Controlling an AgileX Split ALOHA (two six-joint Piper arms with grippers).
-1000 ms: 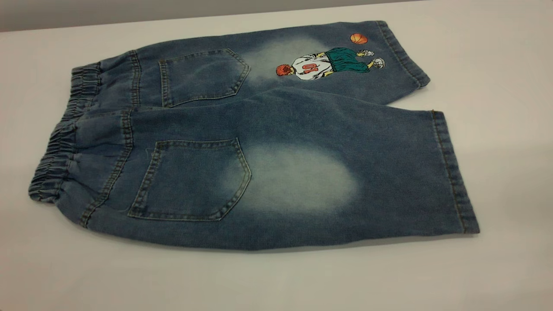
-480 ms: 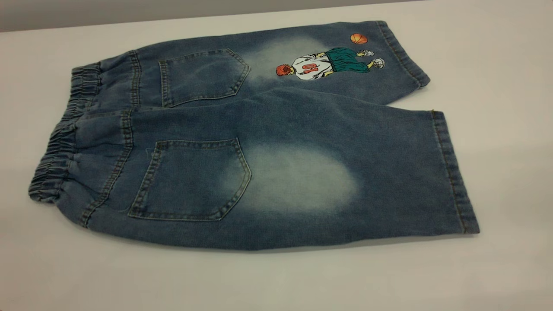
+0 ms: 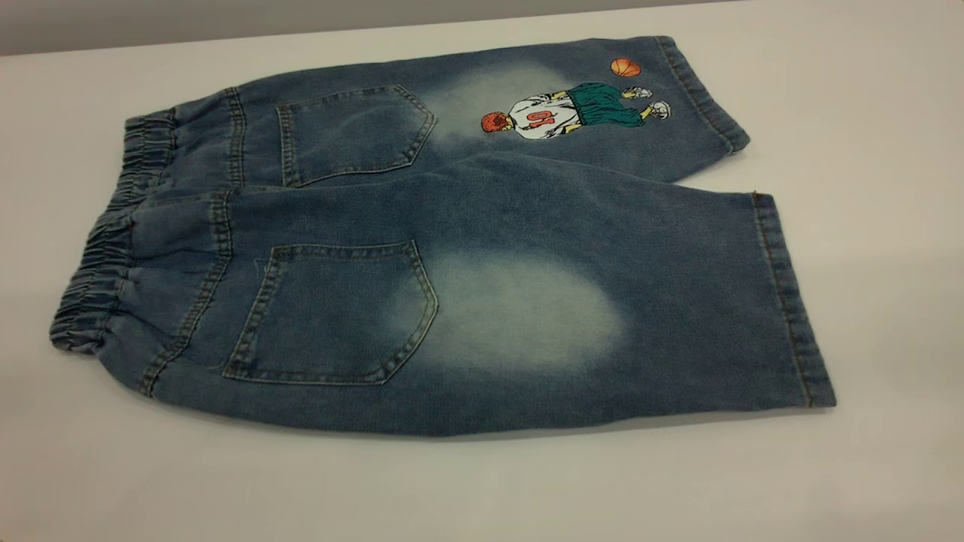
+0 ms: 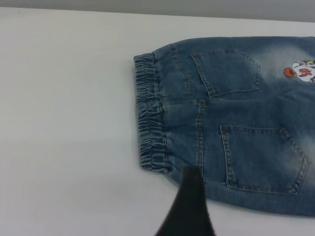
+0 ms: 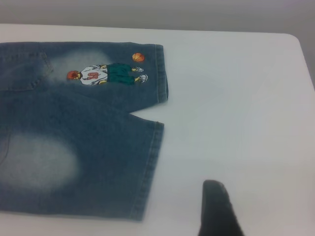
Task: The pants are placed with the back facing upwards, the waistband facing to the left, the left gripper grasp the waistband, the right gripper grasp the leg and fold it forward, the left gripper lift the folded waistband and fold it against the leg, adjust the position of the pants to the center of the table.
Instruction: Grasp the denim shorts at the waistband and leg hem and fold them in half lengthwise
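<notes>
The blue denim pants (image 3: 452, 248) lie flat on the white table (image 3: 866, 113), back side up with two pockets showing. The elastic waistband (image 3: 113, 226) points left and the leg hems (image 3: 791, 301) point right. The far leg carries a basketball-player print (image 3: 572, 109). Neither gripper appears in the exterior view. In the left wrist view a black part of my left gripper (image 4: 189, 206) hovers off the near corner of the waistband (image 4: 150, 113). In the right wrist view my right gripper (image 5: 216, 211) hangs over bare table, apart from the near leg hem (image 5: 150, 167).
The table's far edge (image 3: 301, 34) runs just behind the pants against a grey wall. The table's right edge (image 5: 302, 54) shows in the right wrist view. White tabletop surrounds the pants on all sides.
</notes>
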